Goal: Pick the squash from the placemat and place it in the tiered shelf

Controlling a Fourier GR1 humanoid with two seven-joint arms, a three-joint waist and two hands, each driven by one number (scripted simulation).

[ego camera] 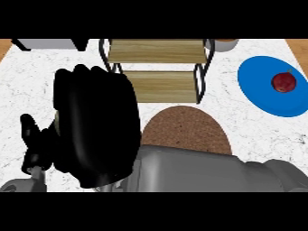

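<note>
While the right hand [96, 126] hangs over the worktop [23, 90], left of the placemat [189, 131], whether it grips anything cannot be told. The squash is out of sight but for a sliver at the left side of the right hand. The left hand [36, 144] rests at the left edge, fingers [27, 122] open. The shelf [160, 67] stands behind the placemat
</note>
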